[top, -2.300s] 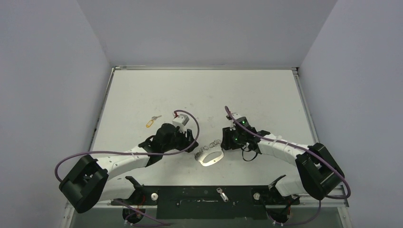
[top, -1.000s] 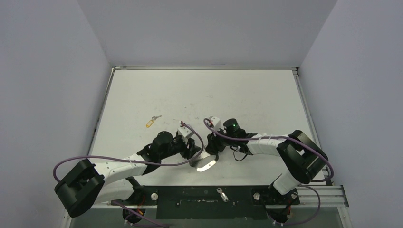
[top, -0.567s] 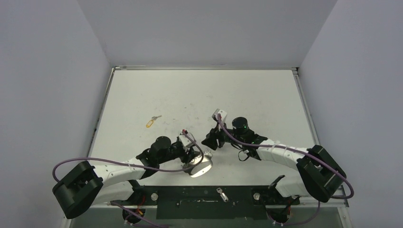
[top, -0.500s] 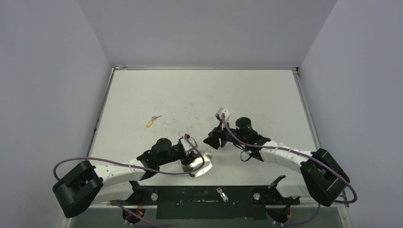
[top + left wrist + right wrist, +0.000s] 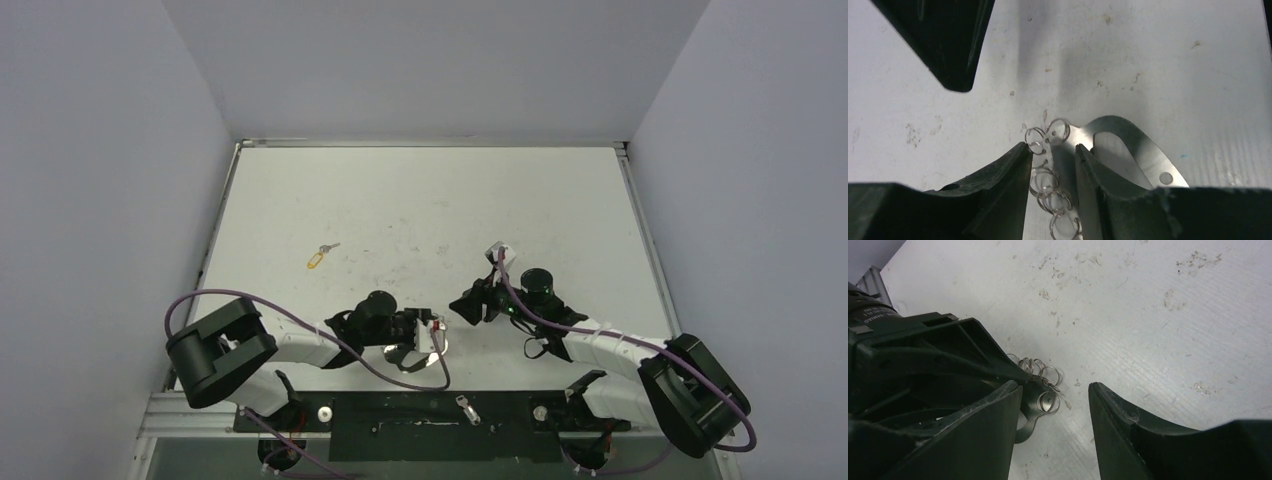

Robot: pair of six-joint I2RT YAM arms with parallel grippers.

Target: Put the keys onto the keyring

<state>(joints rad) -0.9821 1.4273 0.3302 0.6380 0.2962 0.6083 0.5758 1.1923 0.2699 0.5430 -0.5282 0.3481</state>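
The keyring (image 5: pixel 415 357), a flat silver oval with a chain of small rings, lies near the table's front middle. My left gripper (image 5: pixel 432 336) is down on it. In the left wrist view the gripper (image 5: pixel 1050 146) is part open around the chain (image 5: pixel 1048 182), with the oval plate (image 5: pixel 1128 150) just right of the fingers. My right gripper (image 5: pixel 463 305) is open and empty, just right of the chain. In the right wrist view (image 5: pixel 1054 386) it faces the rings (image 5: pixel 1048 375). The yellow-tagged key (image 5: pixel 318 257) lies far left. A silver key (image 5: pixel 466 408) lies on the black base rail.
The black base rail (image 5: pixel 400 415) runs along the near edge. The left arm's cable (image 5: pixel 400 375) loops beside the keyring. Grey walls close in the table on three sides. The right gripper's finger (image 5: pixel 948 40) is close ahead in the left wrist view.
The left arm has swung in low along the near edge, dragging the keyring slightly toward the front. The right gripper has backed off to the right and away from the keyring.
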